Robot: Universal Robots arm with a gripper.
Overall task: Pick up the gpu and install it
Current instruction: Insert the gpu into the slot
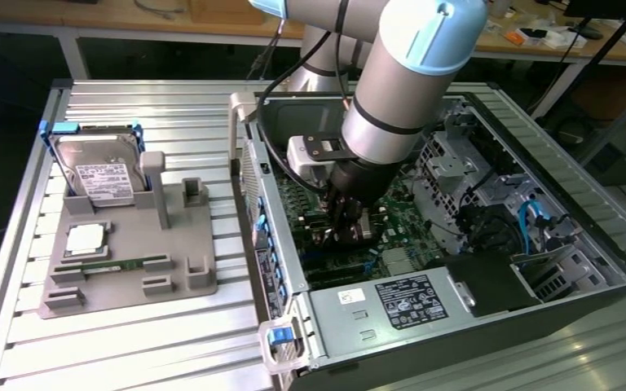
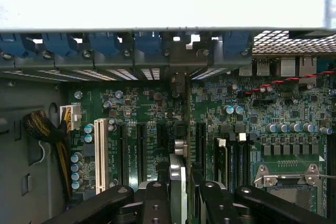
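The hand (image 1: 346, 230) hides most of the gpu (image 2: 177, 182), seen edge-on, its lower edge hidden.

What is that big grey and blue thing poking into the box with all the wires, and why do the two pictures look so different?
It is a robot arm. Its gripper reaches into an open computer case. One picture comes from a camera standing outside; the other from a camera on the arm's wrist, looking down at the green motherboard. The gripper pinches a thin card, the gpu, standing on edge over the board's slots. On the table, a grey tray holds a hard drive and a RAM stick.
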